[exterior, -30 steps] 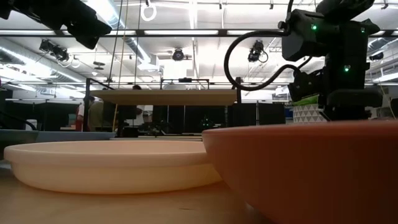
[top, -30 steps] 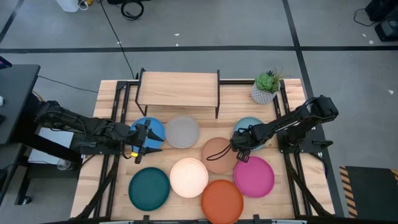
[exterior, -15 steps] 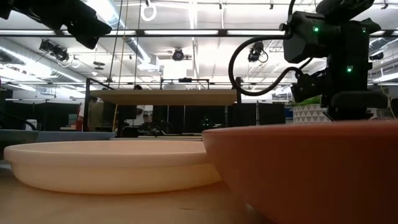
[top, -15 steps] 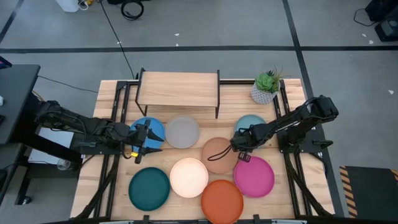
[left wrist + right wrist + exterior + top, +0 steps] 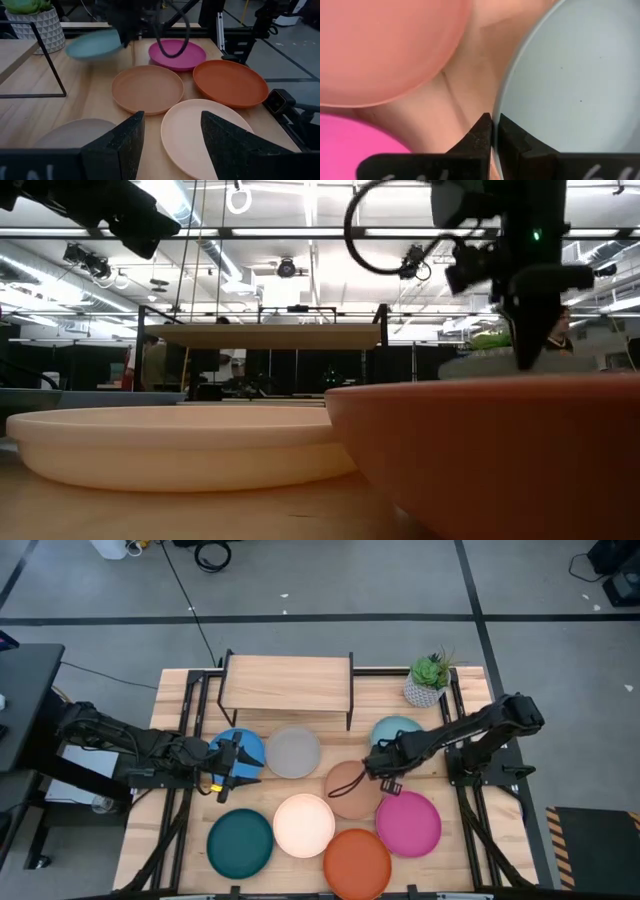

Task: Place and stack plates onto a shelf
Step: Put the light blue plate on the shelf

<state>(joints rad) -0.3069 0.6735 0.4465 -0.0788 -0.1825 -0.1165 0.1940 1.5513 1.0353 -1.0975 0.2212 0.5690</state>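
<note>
pincer right [image 5: 495, 131] | pinching light blue plate [image 5: 570, 75] rim | pincer left [image 5: 172, 132] | spread | writing: none legible

Your right claw [image 5: 376, 766] pinches the rim of one plate [image 5: 396, 730], which reaches from it toward the potted plant [image 5: 428, 679]. Just beside the claw, toward the front edge of the surface [image 5: 180, 690], lie two plates [image 5: 350, 790] [image 5: 408, 823]. The shelf [image 5: 287, 683] stands well behind and to its left. Your left claw [image 5: 243, 761] sits far left, above one plate [image 5: 236, 748] [image 5: 293, 752].
</note>
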